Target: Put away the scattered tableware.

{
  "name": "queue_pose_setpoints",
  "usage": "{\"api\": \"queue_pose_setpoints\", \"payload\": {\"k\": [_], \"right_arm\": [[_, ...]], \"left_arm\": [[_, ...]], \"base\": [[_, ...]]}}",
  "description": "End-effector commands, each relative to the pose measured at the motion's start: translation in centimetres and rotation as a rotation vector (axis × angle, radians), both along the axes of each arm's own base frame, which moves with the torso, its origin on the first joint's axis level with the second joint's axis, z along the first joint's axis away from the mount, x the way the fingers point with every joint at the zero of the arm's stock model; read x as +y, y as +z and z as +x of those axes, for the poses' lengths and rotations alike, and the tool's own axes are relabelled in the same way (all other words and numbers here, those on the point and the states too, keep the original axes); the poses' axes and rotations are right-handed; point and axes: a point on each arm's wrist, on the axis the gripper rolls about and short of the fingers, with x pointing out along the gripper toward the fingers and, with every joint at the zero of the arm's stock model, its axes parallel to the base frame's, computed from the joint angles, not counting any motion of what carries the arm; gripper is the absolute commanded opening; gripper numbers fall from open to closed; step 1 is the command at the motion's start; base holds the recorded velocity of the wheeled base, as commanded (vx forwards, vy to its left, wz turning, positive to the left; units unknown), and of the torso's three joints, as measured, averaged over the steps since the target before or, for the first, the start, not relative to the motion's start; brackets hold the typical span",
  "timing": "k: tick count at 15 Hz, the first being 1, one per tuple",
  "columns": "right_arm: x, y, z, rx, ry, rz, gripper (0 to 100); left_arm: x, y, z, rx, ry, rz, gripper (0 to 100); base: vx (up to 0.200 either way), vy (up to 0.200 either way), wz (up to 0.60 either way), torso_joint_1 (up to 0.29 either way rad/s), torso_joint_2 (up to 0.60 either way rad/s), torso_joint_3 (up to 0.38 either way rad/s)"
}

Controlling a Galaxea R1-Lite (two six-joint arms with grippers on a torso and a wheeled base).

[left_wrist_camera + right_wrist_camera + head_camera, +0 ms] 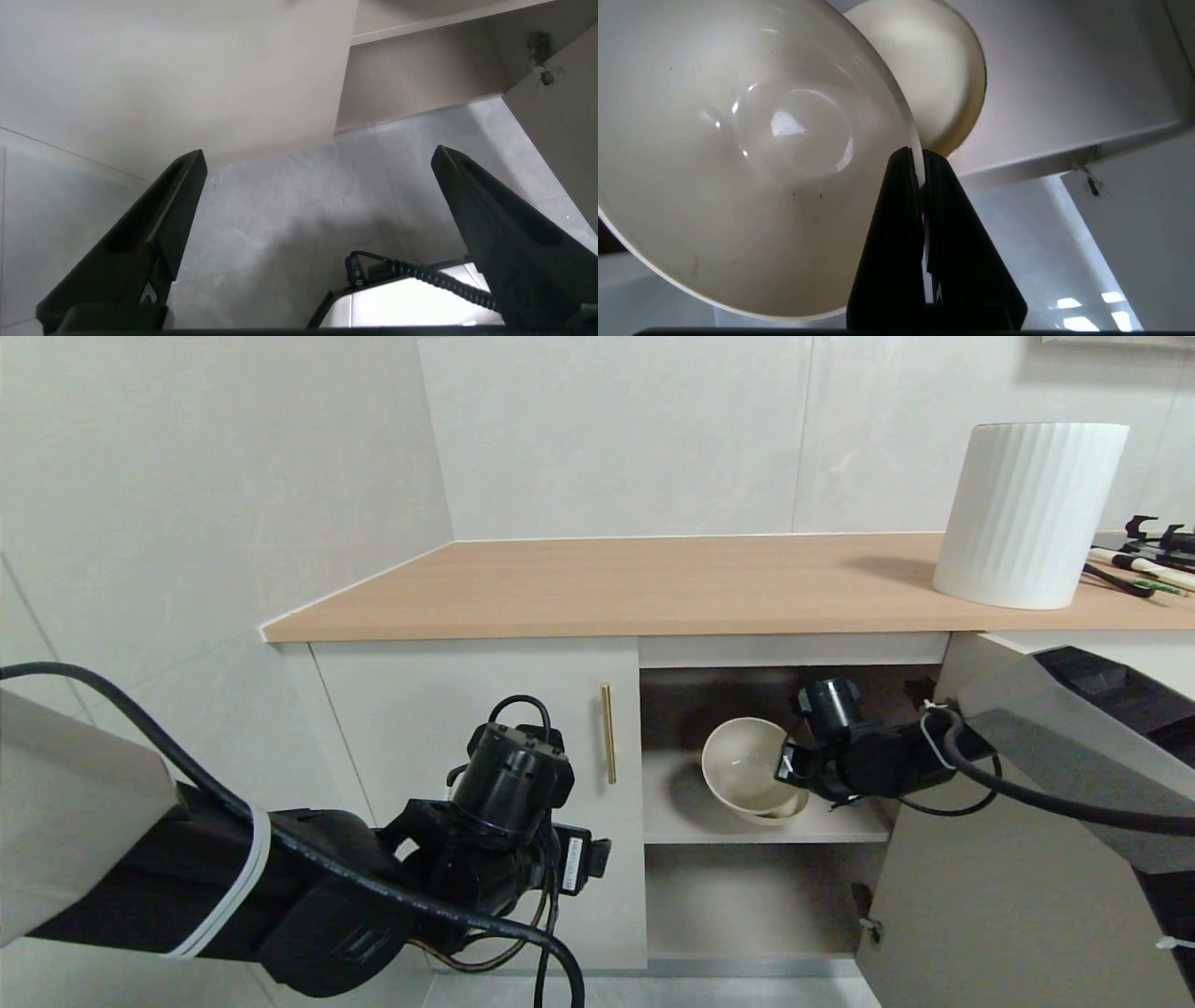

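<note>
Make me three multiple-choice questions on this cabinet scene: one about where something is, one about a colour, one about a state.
1. Where is the cream bowl?
A) on the countertop
B) lying on the ground
C) at the upper shelf inside the open cabinet

2. What colour is the handle on the shut cabinet door?
A) gold
B) black
C) red

3. How is the left gripper?
A) shut on a spoon
B) open and empty
C) shut on the door handle

Answers:
1 C: the cream bowl is tilted at the upper shelf, its rim clamped in the right gripper.
2 A: the handle is a slim gold bar.
3 B: its fingers are spread wide above the floor with nothing between them.
</note>
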Motion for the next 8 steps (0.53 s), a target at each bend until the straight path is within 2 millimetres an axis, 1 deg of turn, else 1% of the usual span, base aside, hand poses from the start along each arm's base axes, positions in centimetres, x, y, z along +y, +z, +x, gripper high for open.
{"api": "queue_pose_setpoints", "payload": {"k": [1, 3, 5, 7, 8], "right_arm": [[-0.4, -0.7, 0.5, 0.006, -0.013, -0.002, 0], [-0.7, -1.0, 1.0, 0.003, -0.020, -0.001, 0], [-1.1, -2.2, 1.6, 0.017, -0.036, -0.011, 0], [-1.1, -2.3, 2.0, 0.009, -0.037, -0.010, 0], [-1.0, -2.8, 2.1, 0.016, -0.037, -0.014, 0]], "left_arm": [[0.0, 0.0, 0.0, 0.000, 0.001, 0.000, 100], [0.0, 0.0, 0.0, 0.000, -0.001, 0.000, 100], [0.0, 0.0, 0.0, 0.001, 0.001, 0.001, 100], [0.0, 0.0, 0.0, 0.000, 0.001, 0.000, 100], [0.0, 0.0, 0.0, -0.001, 0.001, -0.001, 100]], "base": [[0.000, 0.000, 0.00, 0.000, 0.00, 0.000], [0.000, 0.000, 0.00, 0.000, 0.00, 0.000], [0.000, 0.000, 0.00, 0.000, 0.00, 0.000], [0.000, 0.000, 0.00, 0.000, 0.00, 0.000], [0.000, 0.000, 0.00, 0.000, 0.00, 0.000]]}}
